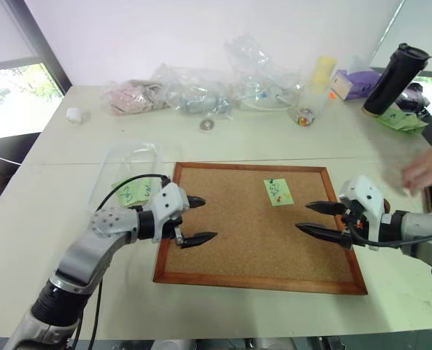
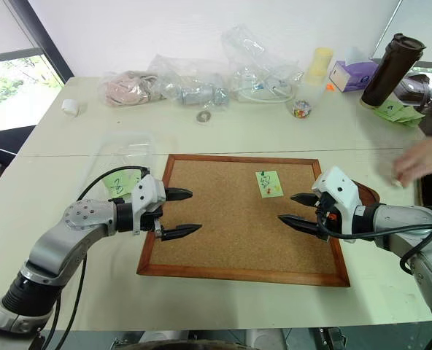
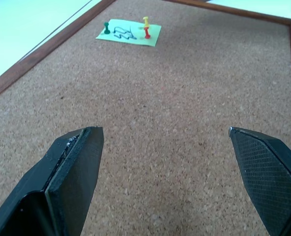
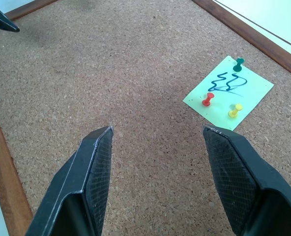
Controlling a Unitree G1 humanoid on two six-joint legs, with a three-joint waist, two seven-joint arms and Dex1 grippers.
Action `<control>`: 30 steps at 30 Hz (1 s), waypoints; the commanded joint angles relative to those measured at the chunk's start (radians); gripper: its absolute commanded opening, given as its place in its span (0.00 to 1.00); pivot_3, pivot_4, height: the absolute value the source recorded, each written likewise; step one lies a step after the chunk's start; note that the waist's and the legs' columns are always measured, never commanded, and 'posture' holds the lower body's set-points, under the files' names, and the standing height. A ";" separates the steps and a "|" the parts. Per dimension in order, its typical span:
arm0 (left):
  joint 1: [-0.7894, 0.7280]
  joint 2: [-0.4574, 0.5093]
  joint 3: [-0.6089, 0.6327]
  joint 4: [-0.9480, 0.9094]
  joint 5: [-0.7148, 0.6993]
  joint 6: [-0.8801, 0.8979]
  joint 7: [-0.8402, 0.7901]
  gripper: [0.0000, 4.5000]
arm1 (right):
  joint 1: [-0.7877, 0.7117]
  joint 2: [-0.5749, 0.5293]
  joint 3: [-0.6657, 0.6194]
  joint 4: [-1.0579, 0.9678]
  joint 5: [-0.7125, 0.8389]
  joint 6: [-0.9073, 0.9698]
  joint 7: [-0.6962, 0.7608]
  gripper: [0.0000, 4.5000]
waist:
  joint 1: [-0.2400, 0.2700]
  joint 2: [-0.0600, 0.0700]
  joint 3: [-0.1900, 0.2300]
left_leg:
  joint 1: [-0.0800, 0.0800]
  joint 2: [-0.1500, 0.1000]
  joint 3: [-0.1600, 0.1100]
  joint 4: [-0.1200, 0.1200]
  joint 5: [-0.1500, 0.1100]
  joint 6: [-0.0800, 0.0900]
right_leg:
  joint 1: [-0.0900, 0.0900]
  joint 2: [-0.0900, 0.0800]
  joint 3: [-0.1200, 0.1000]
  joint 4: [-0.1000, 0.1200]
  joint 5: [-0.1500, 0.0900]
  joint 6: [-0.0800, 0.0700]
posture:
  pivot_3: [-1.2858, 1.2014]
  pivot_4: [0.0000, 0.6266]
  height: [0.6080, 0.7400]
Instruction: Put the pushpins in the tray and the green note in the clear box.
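Still pinned: green note [image 4: 228, 93], upper right of corkboard [image 1: 230, 240], held by three tiny pushpins [image 4: 208, 100]. Pins hard, slippery; pinch heads. Note flimsy. Left gripper [image 1: 198, 219] and right gripper [image 1: 309, 218] spread, empty.

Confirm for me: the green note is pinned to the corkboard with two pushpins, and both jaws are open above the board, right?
Not quite: three pushpins hold the green note on the corkboard, one green, one red, one yellow, as the right wrist view shows. The rest is right.
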 commanded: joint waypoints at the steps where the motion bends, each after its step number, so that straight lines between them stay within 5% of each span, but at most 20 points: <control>1: -0.010 0.020 0.011 -0.032 -0.014 0.004 -0.015 0.99 | -0.001 -0.010 -0.028 -0.024 0.013 -0.006 0.001 0.66 | 0.000 0.000 0.000 | 0.000 0.000 0.000 0.000 0.000 0.000 | 0.000 0.000 0.000 0.000 0.000 0.000 | 0.52 0.24 1.00; 30: -0.011 0.000 0.001 0.001 -0.006 -0.030 0.005 0.99 | -0.026 -0.011 -0.023 -0.018 0.013 0.002 -0.008 0.66 | 0.000 0.000 0.000 | 0.000 0.000 0.000 0.000 0.000 0.000 | 0.000 0.000 0.000 0.000 0.000 0.000 | 0.52 0.24 1.00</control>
